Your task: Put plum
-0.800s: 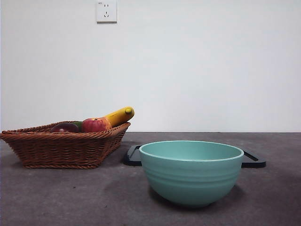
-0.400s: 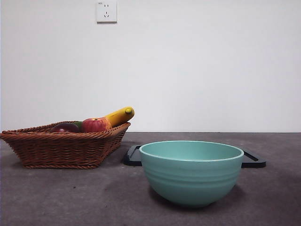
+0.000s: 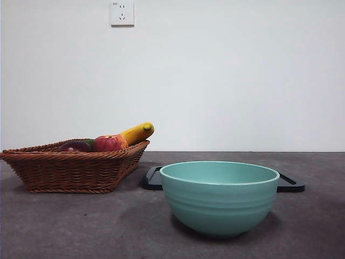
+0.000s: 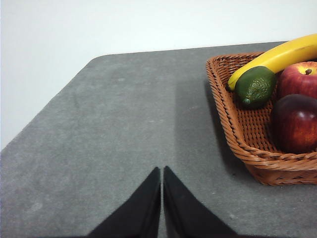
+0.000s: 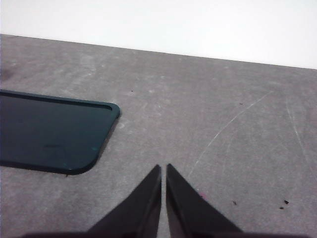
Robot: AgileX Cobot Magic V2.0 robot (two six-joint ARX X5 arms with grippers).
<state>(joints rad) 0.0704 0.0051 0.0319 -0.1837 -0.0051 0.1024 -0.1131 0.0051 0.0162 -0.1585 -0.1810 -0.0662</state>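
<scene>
Round dark maroon plum (image 4: 295, 124) lies in the brown woven wicker basket (image 3: 75, 171) at the left of the grey surface (image 3: 108, 226), touching the red-and-yellow apple (image 4: 297, 79). A dark green fruit (image 4: 255, 87) and a long yellow banana (image 4: 277, 59) lie in the same basket, the banana's tip rising over the rim. Mint-green ceramic bowl (image 3: 219, 197) stands near, right of the basket; a flat black tray (image 5: 49, 131) lies behind it. Left pincer (image 4: 162, 173) hangs over bare surface beside the basket, tips pressed together. Right pincer (image 5: 163, 171) hangs near the tray's corner, tips likewise together, gripping nothing.
</scene>
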